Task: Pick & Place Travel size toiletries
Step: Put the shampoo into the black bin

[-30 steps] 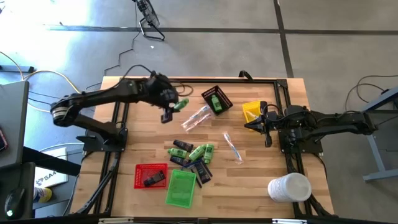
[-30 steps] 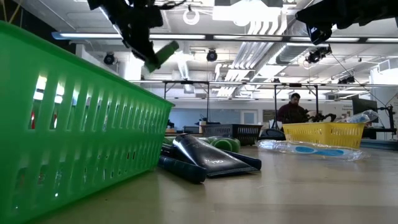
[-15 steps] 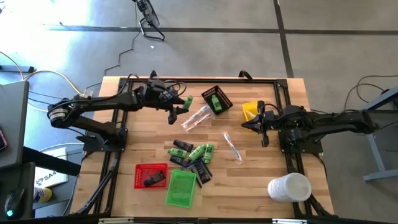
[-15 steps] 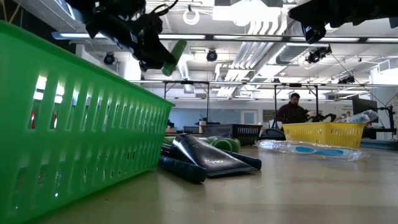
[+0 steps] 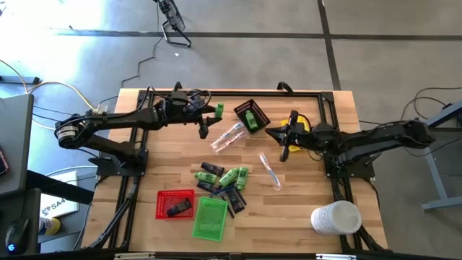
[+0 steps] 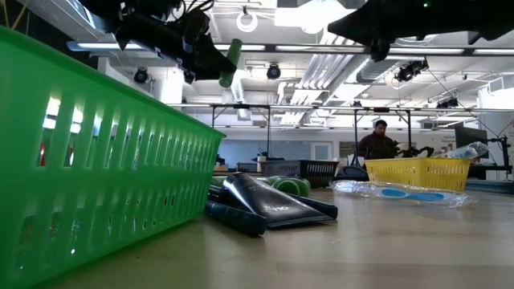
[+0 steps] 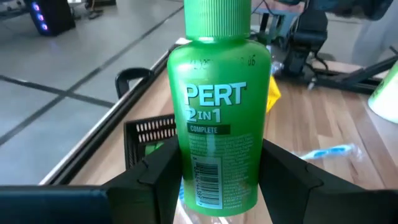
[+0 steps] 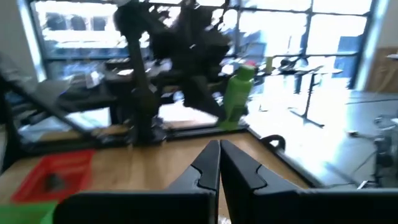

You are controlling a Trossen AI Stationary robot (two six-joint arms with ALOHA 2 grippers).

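While the left gripper (image 5: 214, 113) hangs in the air over the table (image 5: 303, 209), it pinches a little green bottle (image 7: 219, 106) between its two fingers. Just past it sits the black tray (image 5: 252, 116) with another green bottle (image 5: 250, 118) inside. More toiletries (image 5: 224, 180) lie in a pile well in front of it. Across from it, near the yellow tray (image 5: 293, 128), the right gripper (image 5: 284, 144) holds nothing, its fingers pressed together.

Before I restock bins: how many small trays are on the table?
4: black tray at the far edge, yellow tray under the right arm, red tray and green tray near the front.
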